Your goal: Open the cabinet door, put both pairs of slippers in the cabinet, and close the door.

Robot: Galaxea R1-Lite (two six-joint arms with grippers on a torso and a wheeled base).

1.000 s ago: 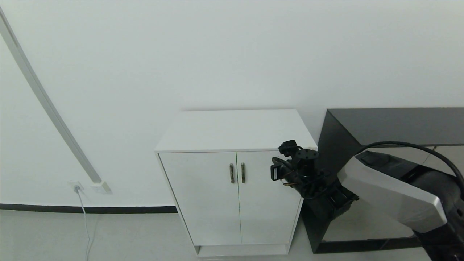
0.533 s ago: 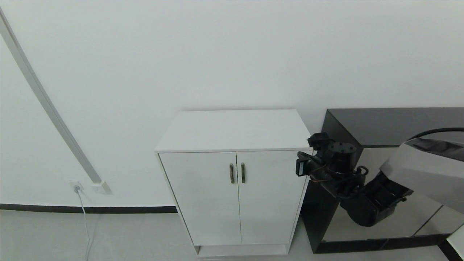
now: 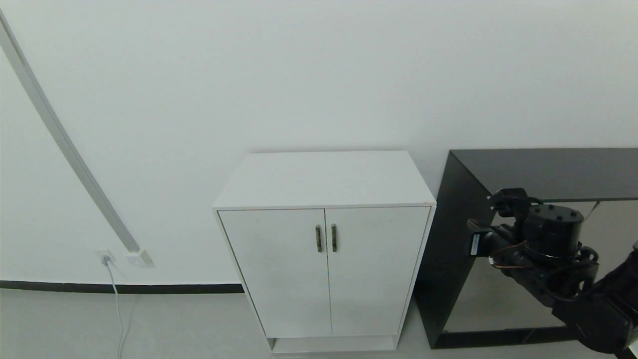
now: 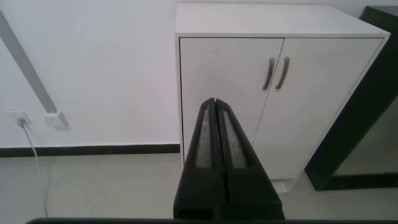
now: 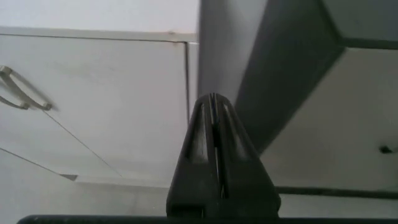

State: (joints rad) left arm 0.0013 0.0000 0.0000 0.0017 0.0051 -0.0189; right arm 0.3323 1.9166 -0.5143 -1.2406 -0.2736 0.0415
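Since cabinet doors (image 3: 324,269) are closed, interior hidden

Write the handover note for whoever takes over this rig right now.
Left end effector: shut, empty, facing the white two-door cabinet.
Right end effector: shut, empty, right of the cabinet, before the glossy black sideboard.
Both doors closed, metal bar handles free at the centre seam.
Done: cannot tell whether the slippers are inside.
Left: check; if not, open a door, load both pairs, close it.

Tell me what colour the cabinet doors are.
The cabinet doors are white, with dull metallic handles; the head view shows them best.
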